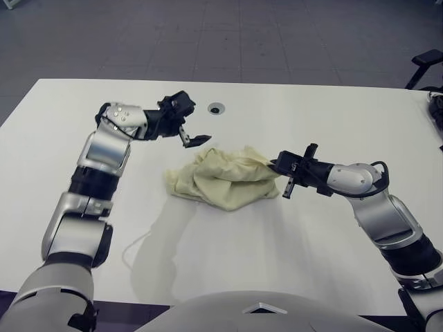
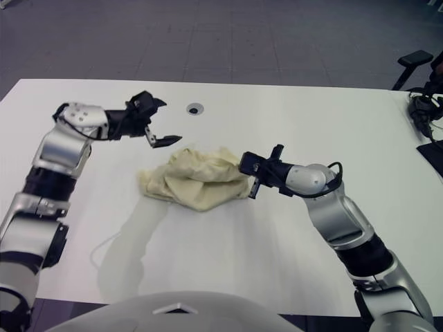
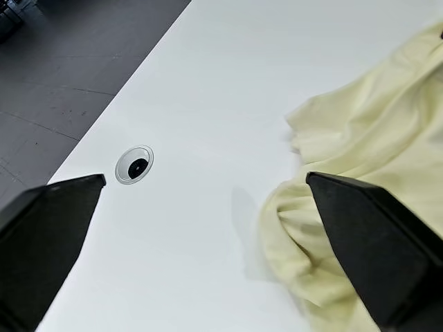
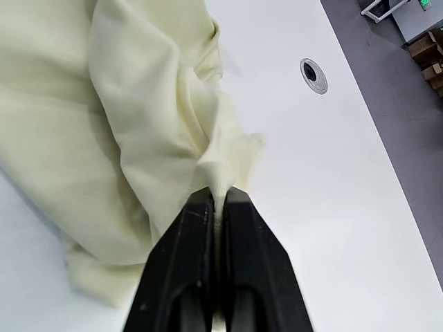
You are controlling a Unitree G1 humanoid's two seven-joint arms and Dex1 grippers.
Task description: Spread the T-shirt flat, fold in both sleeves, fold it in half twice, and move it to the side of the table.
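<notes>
T-shirt (image 1: 225,178) edge between closed right fingers (image 4: 181,270)

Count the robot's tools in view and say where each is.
2. The left tool hangs open just past the far edge of the crumpled pale-yellow cloth T-shirt; the right tool is shut on the shirt's right edge.

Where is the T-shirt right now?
In the left eye view the T-shirt lies crumpled at the table centre; the right claw pinches its right edge, the open left claw hovers by its far-left edge.
</notes>
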